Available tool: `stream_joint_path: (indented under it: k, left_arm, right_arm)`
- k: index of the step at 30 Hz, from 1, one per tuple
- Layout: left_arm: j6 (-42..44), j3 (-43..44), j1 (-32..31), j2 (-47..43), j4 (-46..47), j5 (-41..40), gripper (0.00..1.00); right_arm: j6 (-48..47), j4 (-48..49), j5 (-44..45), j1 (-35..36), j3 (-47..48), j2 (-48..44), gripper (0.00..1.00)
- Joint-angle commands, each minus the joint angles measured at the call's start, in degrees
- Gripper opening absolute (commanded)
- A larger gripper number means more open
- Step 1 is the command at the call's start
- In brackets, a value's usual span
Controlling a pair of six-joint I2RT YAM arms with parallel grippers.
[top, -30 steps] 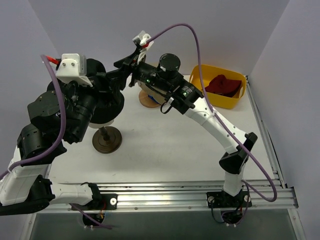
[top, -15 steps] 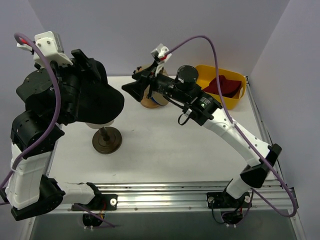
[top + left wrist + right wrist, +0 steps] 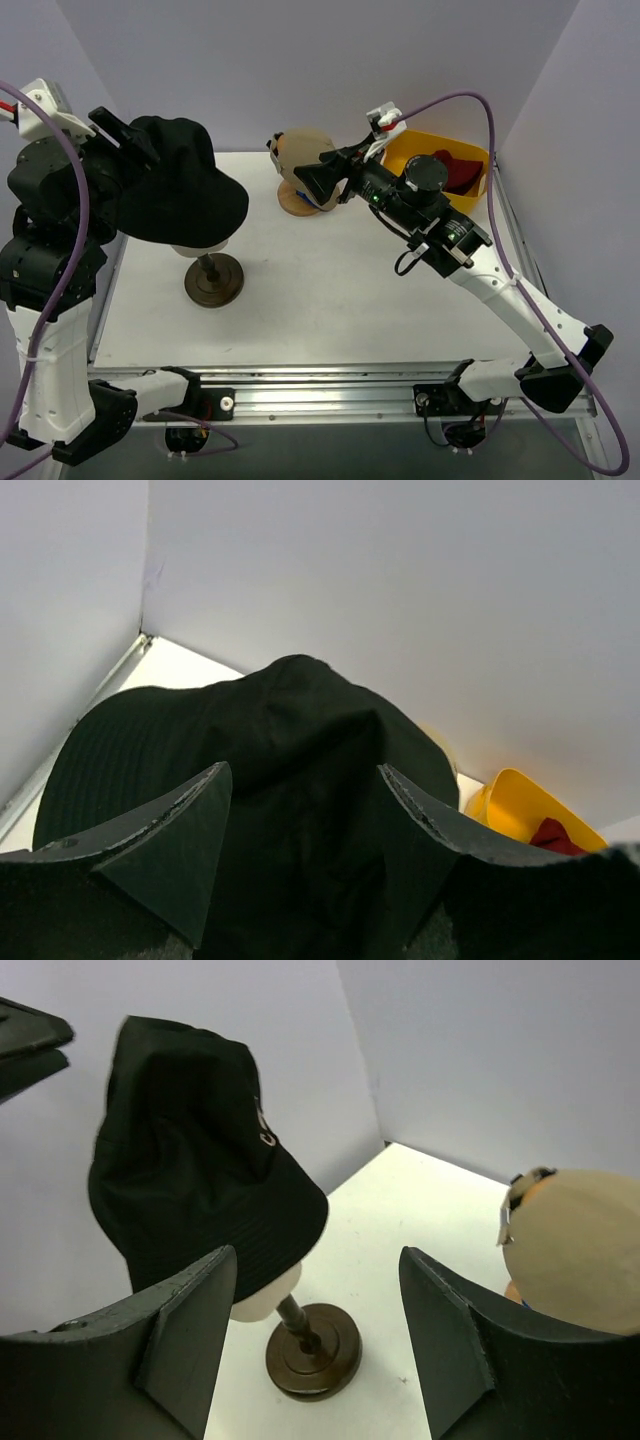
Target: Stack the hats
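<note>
Left pincer (image 3: 305, 770): raised high at the far left of the bench (image 3: 330, 300), my two fingers spread wide apart with nothing clamped; its wrist view looks straight onto the black hat's crown. I cannot tell whether the fingertips touch the fabric.
Black fabric bucket hat (image 3: 180, 190): sitting over the smooth cream egg-shaped mannequin head (image 3: 265, 1300), brim drooping low so only the head's underside shows. Pale lettering runs along the side facing my right wrist.
Turned dark wooden stand (image 3: 213, 280): upright on the bench under that head, with a round base and a thin stem.
Tan fabric cap (image 3: 305, 150): at the back of the bench, near the middle, on a round pale wooden base (image 3: 292, 203), well apart from the black hat.
Right pincer (image 3: 318, 1255): held in the air just beside the tan cap on its right, pointing left toward the stand, my fingers parted and gripping nothing.
Dark red fabric bucket hat (image 3: 450, 170): lying crumpled inside the bin.
Yellow plastic bin (image 3: 470, 205): in the far right corner of the bench.
</note>
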Motion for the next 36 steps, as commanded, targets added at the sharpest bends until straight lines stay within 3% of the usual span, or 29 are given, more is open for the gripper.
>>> stream_joint_path:
  k: [1,6,7,13,15,17,19,24,36]
  left_arm:
    - [-5.46,0.57,8.12,-1.43,0.15,13.24,0.68]
    - [-9.5,0.5,15.52,-0.11,-0.38,21.33,0.66]
    - [-10.11,-0.02,19.8,-0.1,-0.47,22.83,0.65]
    - [-11.7,-1.97,32.14,-2.57,-0.82,30.04,0.65]
    - [-11.53,-1.0,37.4,-1.08,-1.96,34.33,0.66]
    - [-13.09,-2.04,41.45,-0.28,-2.58,43.64,0.68]
    - [-14.94,-9.14,47.69,-1.15,1.25,53.2,0.68]
    - [-19.35,-24.8,59.02,-8.01,10.24,63.62,0.68]
    - [-31.91,-44.41,62.82,-13.64,29.31,73.64,0.67]
  right_arm:
    - [1.64,1.87,5.07,-0.08,-3.02,-3.07,0.61]
    - [2.6,2.14,4.37,-0.08,-4.87,-4.31,0.61]
    - [2.69,2.14,3.58,-0.08,-5.14,-4.31,0.61]
    - [3.21,2.92,3.58,-0.26,-6.63,-3.7,0.62]
    - [5.23,2.93,5.94,-0.26,-6.63,-3.0,0.61]
    - [7.16,2.84,8.92,-0.17,-6.46,-1.77,0.61]
    - [9.45,4.33,10.17,-0.26,-6.98,-0.89,0.61]
    - [11.57,6.97,8.85,-0.17,-7.51,1.22,0.6]
    - [13.59,12.77,5.51,0.0,-8.48,5.43,0.6]
